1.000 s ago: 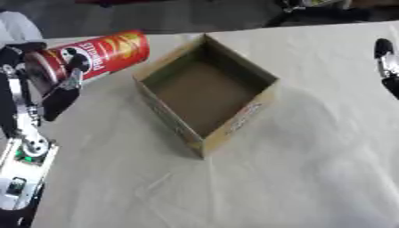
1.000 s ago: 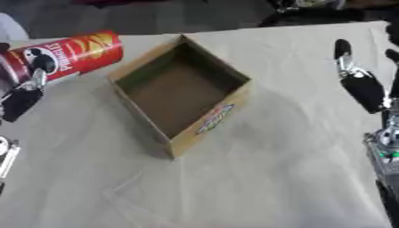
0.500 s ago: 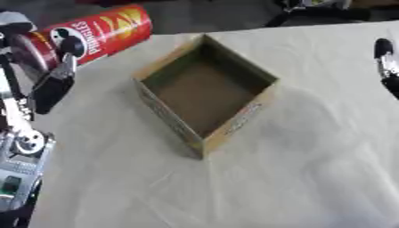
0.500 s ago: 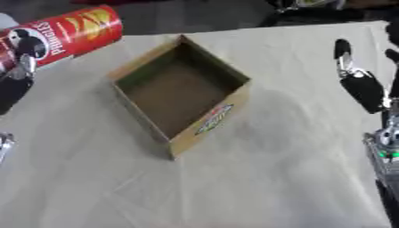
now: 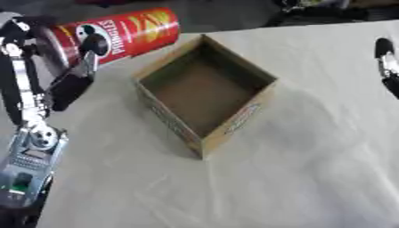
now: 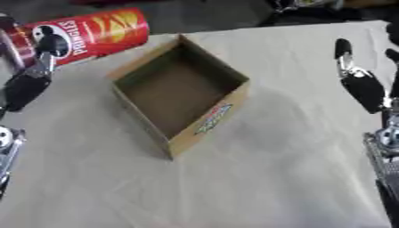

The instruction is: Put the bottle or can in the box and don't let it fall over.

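Note:
A red Pringles can [image 5: 117, 33] is held off the table at the upper left, tilted with its bottom end pointing up and right. My left hand [image 5: 66, 67] is shut on its top end, thumb and fingers curled round it. The open cardboard box [image 5: 204, 93] stands in the middle of the table, to the right of the can and below it, with nothing inside. My right hand [image 6: 360, 84] stays at the right edge, fingers straight and up, holding nothing.
A pale cloth [image 5: 296, 178] covers the table, with free room in front of the box and to its right. Dark things lie along the far edge [image 5: 311, 11].
My left hand has lifted the can higher and a little to the right, toward the box. The right hand and the box have stayed put.

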